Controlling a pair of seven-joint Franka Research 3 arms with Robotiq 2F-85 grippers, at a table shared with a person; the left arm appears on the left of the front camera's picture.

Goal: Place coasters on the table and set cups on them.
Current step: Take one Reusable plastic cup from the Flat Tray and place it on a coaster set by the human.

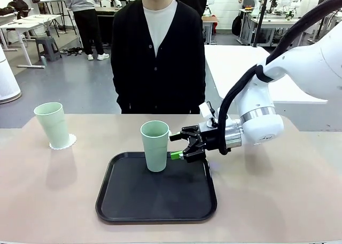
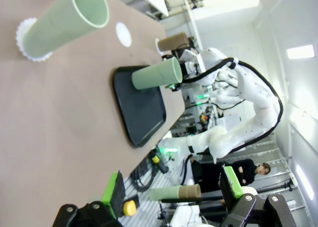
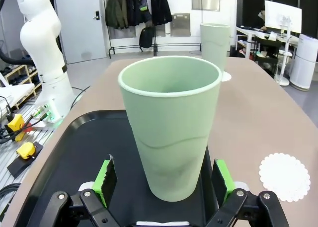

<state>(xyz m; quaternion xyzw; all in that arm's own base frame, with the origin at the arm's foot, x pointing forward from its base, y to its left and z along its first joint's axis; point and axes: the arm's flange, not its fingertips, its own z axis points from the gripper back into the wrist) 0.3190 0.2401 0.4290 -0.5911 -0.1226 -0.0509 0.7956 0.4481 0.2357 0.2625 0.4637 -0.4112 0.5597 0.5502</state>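
On the black tray [image 1: 123, 201] stands a pale mint cup [image 1: 155, 146]. My right gripper [image 1: 172, 147] is open at its right side; in the right wrist view the green pads [image 3: 105, 180] flank the cup [image 3: 170, 122] near its base with small gaps. A second mint cup [image 1: 52, 124] stands on a scalloped white coaster [image 1: 64, 143] at the table's far left. A bare coaster [image 3: 284, 176] lies on the table [image 1: 278, 201] beside the tray. The left wrist view shows my left gripper [image 2: 173, 187] open, a brown cup [image 2: 174, 40] and the bare coaster [image 2: 123, 34].
A person in a black cardigan [image 1: 157, 57] stands at the far edge of the table, hands out of sight. A white table [image 1: 235, 62] stands behind on the right. My right arm [image 1: 256, 121] reaches in over the table's right half.
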